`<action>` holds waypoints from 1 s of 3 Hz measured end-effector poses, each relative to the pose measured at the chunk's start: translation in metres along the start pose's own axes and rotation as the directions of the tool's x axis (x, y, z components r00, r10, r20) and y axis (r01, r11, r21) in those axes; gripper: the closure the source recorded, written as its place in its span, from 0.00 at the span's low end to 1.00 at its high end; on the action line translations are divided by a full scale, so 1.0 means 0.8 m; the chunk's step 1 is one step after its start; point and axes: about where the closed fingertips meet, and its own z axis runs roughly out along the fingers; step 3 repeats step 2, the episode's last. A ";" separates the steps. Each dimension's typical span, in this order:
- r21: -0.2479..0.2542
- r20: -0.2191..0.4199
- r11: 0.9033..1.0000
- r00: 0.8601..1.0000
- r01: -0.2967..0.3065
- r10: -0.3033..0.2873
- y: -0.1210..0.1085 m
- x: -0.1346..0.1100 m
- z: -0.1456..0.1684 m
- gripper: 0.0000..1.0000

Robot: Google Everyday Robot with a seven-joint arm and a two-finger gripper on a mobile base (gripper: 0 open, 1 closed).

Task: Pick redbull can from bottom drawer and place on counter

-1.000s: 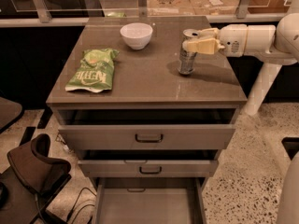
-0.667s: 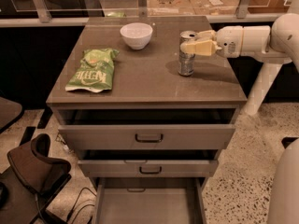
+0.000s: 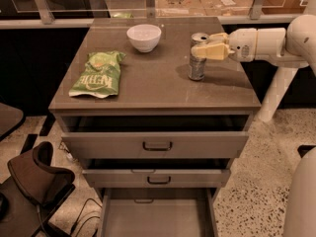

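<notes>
Redbull can (image 3: 196, 68) stands upright on the surface (image 3: 158, 80), toward its right front, well apart from the white bowl (image 3: 144, 37) and the green snack bag (image 3: 98, 74). Tool (image 3: 202, 45) reaches in from the right at the level of the can's top; we cannot tell whether it grips the can or is loose of it. We log the bottom drawer (image 3: 155, 215) pulled out below, its flat grey floor in view

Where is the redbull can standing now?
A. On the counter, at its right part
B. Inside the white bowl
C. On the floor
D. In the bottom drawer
A: the redbull can stands upright on the counter, with the gripper at its top.
</notes>
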 end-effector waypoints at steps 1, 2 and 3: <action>-0.005 0.000 1.000 1.000 0.000 0.000 0.001 0.000 0.004 0.35; -0.011 0.001 1.000 1.000 -0.001 0.001 0.002 0.000 0.009 0.12; -0.011 0.001 1.000 1.000 -0.001 0.001 0.002 0.000 0.009 0.12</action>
